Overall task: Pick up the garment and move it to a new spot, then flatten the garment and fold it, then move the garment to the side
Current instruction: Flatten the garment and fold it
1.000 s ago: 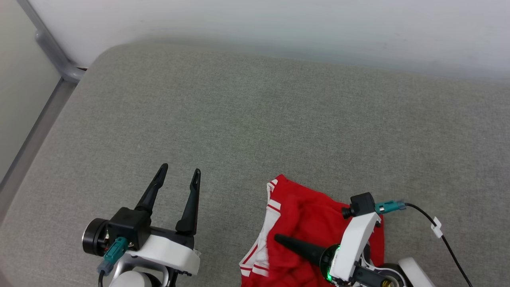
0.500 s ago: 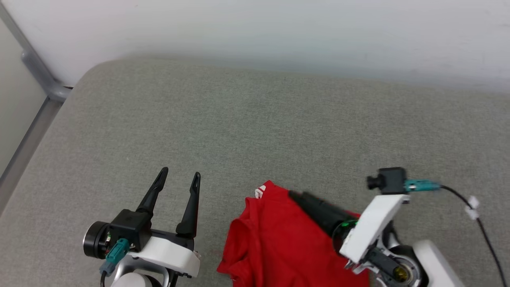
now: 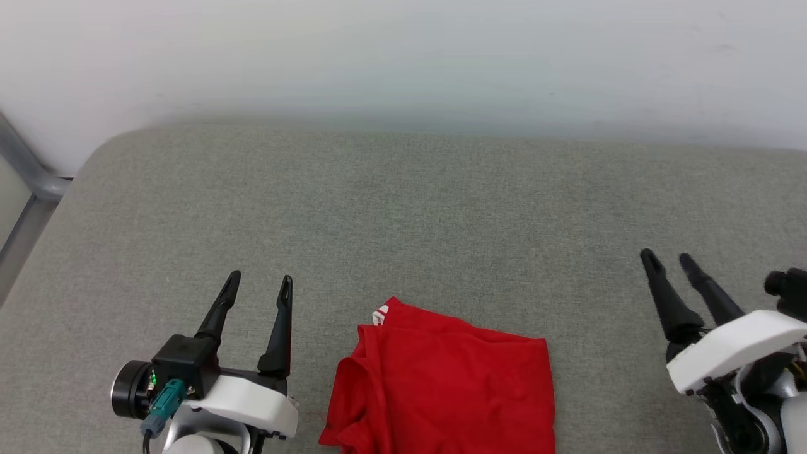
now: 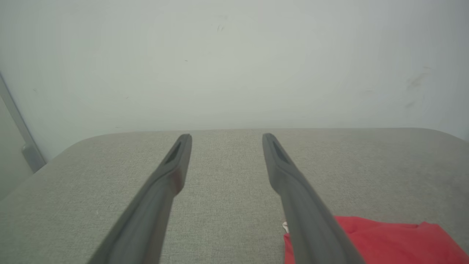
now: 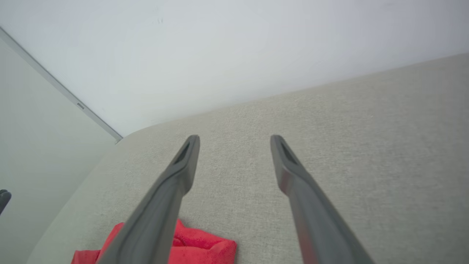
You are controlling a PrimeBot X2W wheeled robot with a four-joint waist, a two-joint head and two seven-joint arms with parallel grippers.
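Head view: the right gripper stands wide and empty, well apart from the garment. The left gripper, also wide and empty, hovers just beside it. The garment lies between them on the grey cushion as a compact red rectangle, rumpled along its left edge. Folding looks done. Whether this spot already counts as the side is unclear.

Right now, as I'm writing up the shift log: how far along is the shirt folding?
Done: the garment lies on the grey cushion as a compact rectangle, so it looks folded. In hand: nothing; the left gripper and right gripper stand open either side, apart from it. Left: possibly moving it aside; I cannot tell if that is done.
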